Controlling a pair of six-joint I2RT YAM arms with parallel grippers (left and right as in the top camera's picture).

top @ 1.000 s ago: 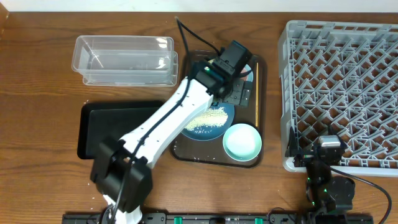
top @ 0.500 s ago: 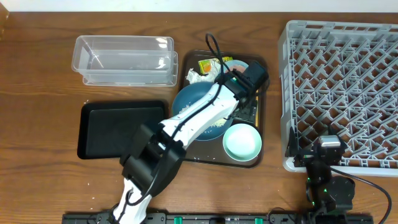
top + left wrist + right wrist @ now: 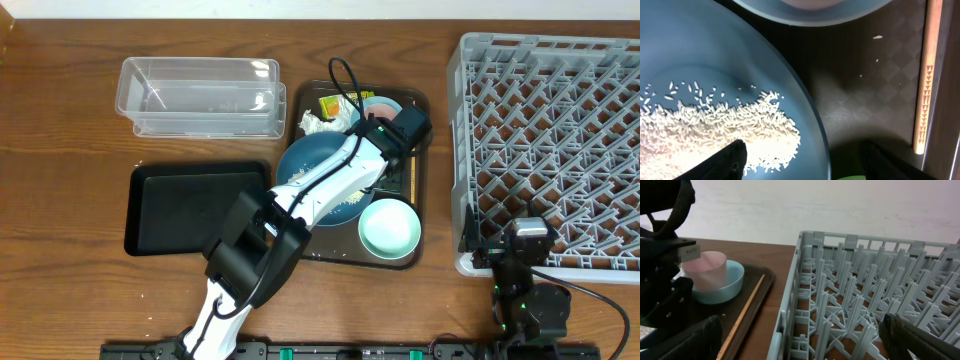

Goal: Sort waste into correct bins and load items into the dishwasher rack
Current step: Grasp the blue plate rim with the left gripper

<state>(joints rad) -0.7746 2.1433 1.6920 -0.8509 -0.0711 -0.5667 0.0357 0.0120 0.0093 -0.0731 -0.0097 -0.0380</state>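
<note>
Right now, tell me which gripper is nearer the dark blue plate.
Left. The left gripper is down at the right rim of the plate, jaws straddling it; the right gripper sits apart by the rack, at its near edge.

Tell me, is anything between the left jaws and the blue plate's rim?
Nothing visible does. The left gripper has its jaws astride the plate rim, one over the rice, the other over the brown tray.
</note>
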